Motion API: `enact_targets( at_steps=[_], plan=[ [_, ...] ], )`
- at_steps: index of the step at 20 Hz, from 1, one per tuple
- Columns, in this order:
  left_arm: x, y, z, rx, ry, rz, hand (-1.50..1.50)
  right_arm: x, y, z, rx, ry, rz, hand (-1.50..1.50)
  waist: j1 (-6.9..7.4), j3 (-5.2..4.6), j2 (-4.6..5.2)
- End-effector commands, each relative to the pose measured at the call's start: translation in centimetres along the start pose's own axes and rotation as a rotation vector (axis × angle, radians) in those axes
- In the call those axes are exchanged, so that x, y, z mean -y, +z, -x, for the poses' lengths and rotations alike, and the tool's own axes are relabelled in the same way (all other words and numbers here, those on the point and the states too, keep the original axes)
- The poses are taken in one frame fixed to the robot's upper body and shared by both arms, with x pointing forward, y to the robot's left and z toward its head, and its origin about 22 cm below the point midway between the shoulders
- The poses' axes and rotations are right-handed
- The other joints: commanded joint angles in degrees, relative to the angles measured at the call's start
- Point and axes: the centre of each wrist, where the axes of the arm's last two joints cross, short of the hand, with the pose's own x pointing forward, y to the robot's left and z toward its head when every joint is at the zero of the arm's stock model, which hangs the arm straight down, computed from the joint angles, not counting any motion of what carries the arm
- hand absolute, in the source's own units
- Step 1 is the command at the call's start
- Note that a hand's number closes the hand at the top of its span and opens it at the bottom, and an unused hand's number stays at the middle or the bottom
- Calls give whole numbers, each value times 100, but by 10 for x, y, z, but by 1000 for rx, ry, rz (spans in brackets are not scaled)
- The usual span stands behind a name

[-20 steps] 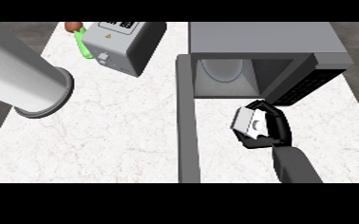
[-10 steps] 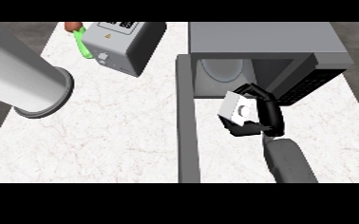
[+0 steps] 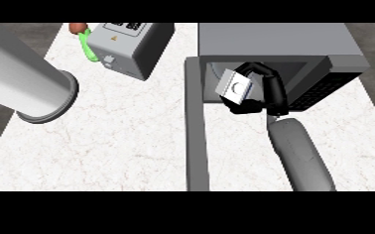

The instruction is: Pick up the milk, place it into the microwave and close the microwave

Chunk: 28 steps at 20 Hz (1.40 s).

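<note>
Carrying the milk (image 3: pixel 236 86) toward the microwave (image 3: pixel 273 40), my right hand (image 3: pixel 267 91) has its black fingers curled round the carton, which sits tilted in the grasp right at the mouth of the cavity. From the head view I judge it is at the threshold, not yet resting on the cavity floor; the hand hides the carton's lower edge, so I cannot tell whether it touches anything.

The microwave door (image 3: pixel 195 124) stands swung open toward me, a long grey slab to the left of my forearm. That is the 1 thing to respect: I would push straight in, away from me, keeping the wrist clear of the door's edge on the left and the dark control panel (image 3: pixel 322 87) on the right. I want the carton deep enough that the door can swing shut without clipping it, and I would level it before letting go, since a tilted carton may topple when the fingers open.

Only then would I release, draw the hand back out along the same line, and go round the door to push it closed.

My left hand does not show. The toaster (image 3: pixel 135 47), the green-stemmed item (image 3: pixel 89 47) beside it, and the large grey cylinder (image 3: pixel 33 87) sit well apart on the counter (image 3: pixel 124 148), out of my path.
</note>
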Motion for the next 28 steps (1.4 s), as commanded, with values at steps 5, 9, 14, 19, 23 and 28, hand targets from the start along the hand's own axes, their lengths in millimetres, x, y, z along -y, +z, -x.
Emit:
enact_targets(
  at_steps=[5, 9, 14, 19, 23, 28],
  plan=[
    [-2, -8, 1, 5, 3, 23, -150, -12, -59, -13, -51, 195, -6, 150, 269, -20, 113],
    [-7, -14, 2, 9, -11, 40, -150, -1, -66, -10, -74, 256, 35, 150, 297, -22, 122],
    [3, -18, 15, 16, 39, 68, -150, 4, -62, 1, -60, 283, 113, 150, 488, -17, 210],
    [-1, -27, 11, 24, 13, 68, -150, 15, -60, 6, -24, 394, 217, 150, 527, -16, 237],
    [3, -28, 19, 17, 26, 83, -150, 25, -56, 13, 51, 515, 241, 150, 646, -23, 281],
    [-3, -35, 21, -1, 15, 104, -150, 54, -70, 18, 25, 632, 233, 150, 723, -11, 345]
  ],
)
